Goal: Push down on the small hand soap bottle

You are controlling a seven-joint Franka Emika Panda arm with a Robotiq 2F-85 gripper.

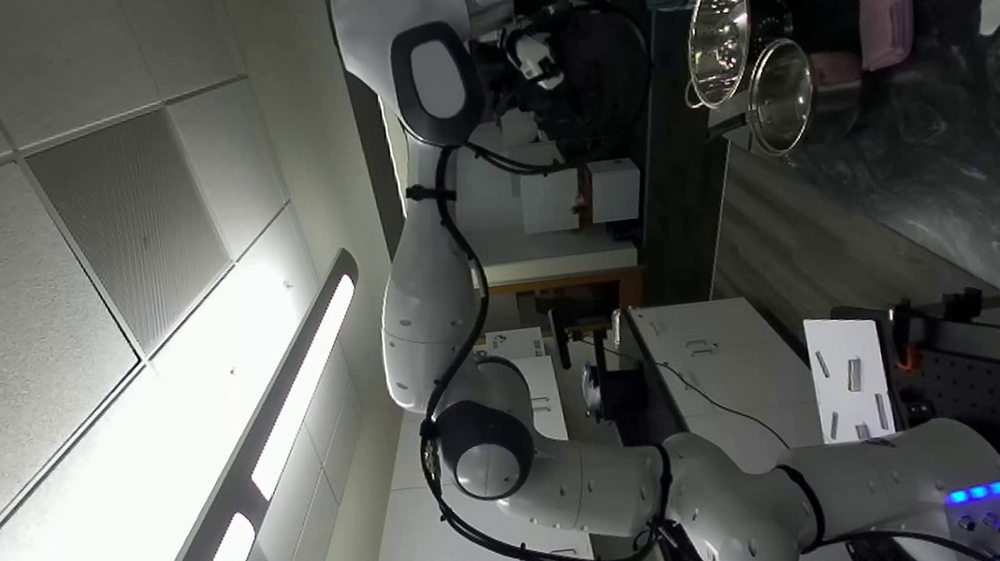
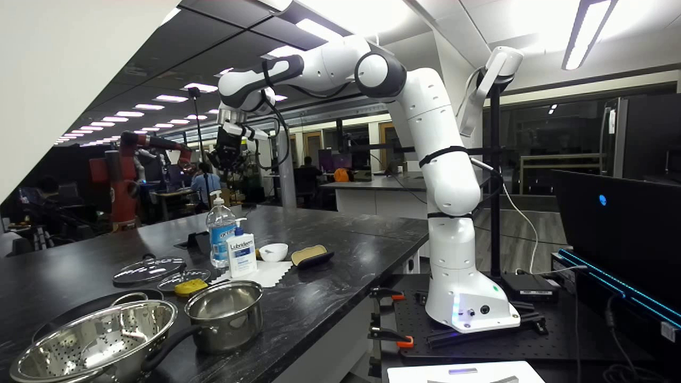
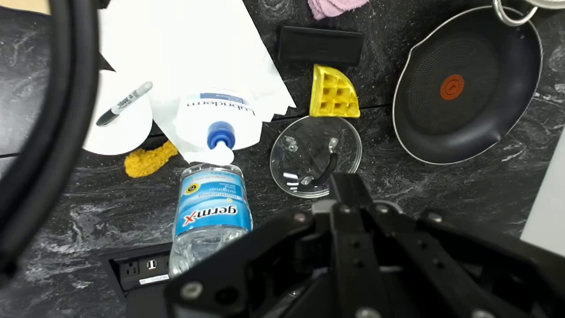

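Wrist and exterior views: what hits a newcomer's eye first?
Probably the white arm, arching over the dark counter in an exterior view. Next, in the wrist view, the white Lubriderm bottle right beside the larger, blue-labelled germ-x bottle. Then likely, same view, the yellow waffle-patterned wedge at the edge of the glass lid.

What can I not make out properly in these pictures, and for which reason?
Germ-X bottle, wrist view: top hidden behind the gripper.
Colander, wrist view: mostly cut off by the top edge.
Lubriderm bottle, in an exterior view: lower label print too small.
Laptop, in an exterior view: screen faces away; right side cut off by the edge.
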